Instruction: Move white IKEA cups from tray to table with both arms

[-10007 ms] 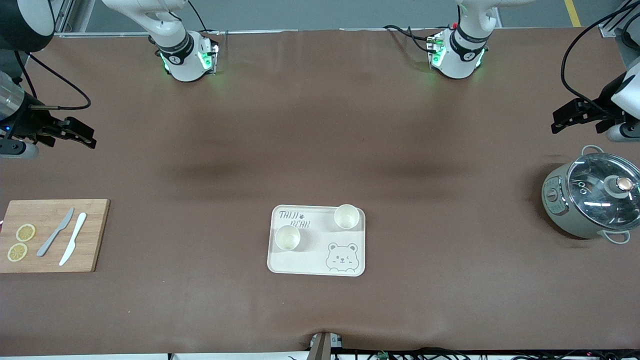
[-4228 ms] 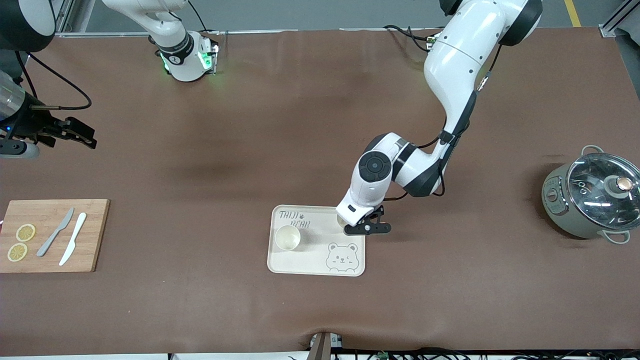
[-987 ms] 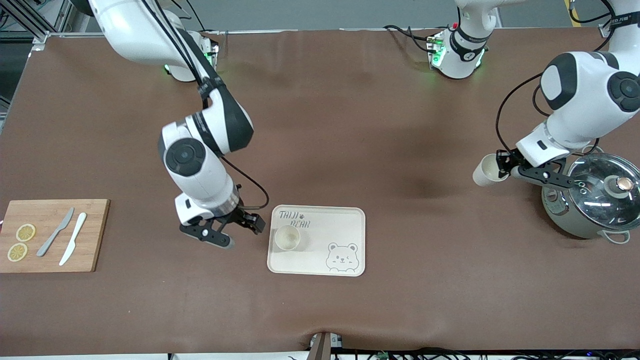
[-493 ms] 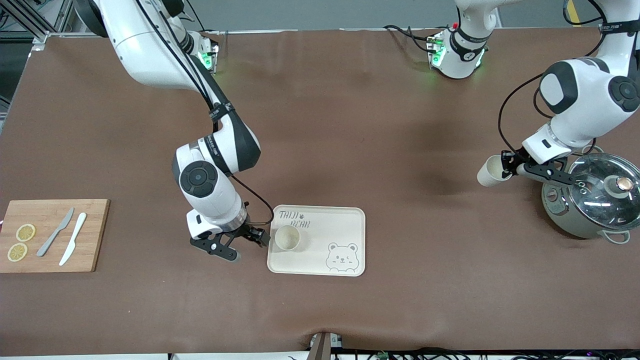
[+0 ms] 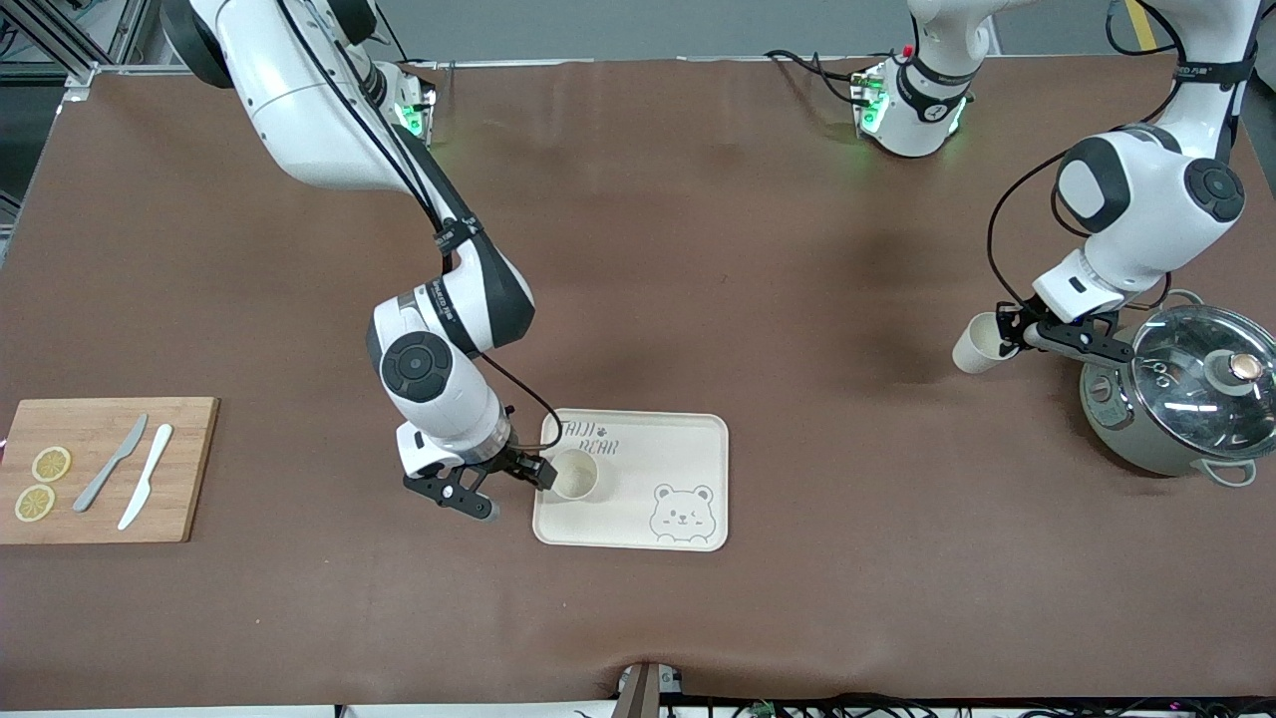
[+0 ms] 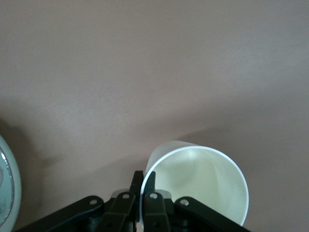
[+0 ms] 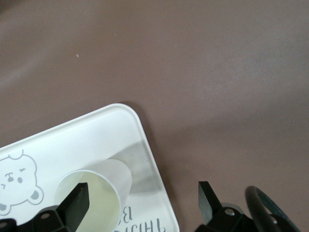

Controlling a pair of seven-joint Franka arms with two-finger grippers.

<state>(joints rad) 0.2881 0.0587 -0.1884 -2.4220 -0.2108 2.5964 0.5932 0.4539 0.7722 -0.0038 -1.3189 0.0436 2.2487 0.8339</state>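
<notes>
a: right gripper [image 5: 510, 477] first. where is it?

b: up above the bear tray's [image 5: 688, 444] edge toward the right arm's end of the tabletop [image 5: 698, 249]. its fingers are spread wide, and in the right wrist view one finger [image 7: 77, 203] sits over the mouth of the cup on the tray [image 7: 94, 193] while the other finger [image 7: 207, 198] is outside the tray rim, over bare tabletop. the cup wall is still below them, not yet between them.

a: and that cup?

b: upright on the tray [image 5: 575, 473], next to the printed lettering, farther from the front camera than the bear drawing.

a: left gripper [image 5: 1009, 329]?

b: it is up over bare tabletop just beside the grey-green lidded pot [image 5: 1181, 399], clamped on the rim of the other cup [image 5: 977, 344]. the left wrist view shows both fingertips pinching the wall of that cup [image 6: 203, 183], one inside, one outside. the cup hangs tilted, its mouth facing toward the pot.
</notes>
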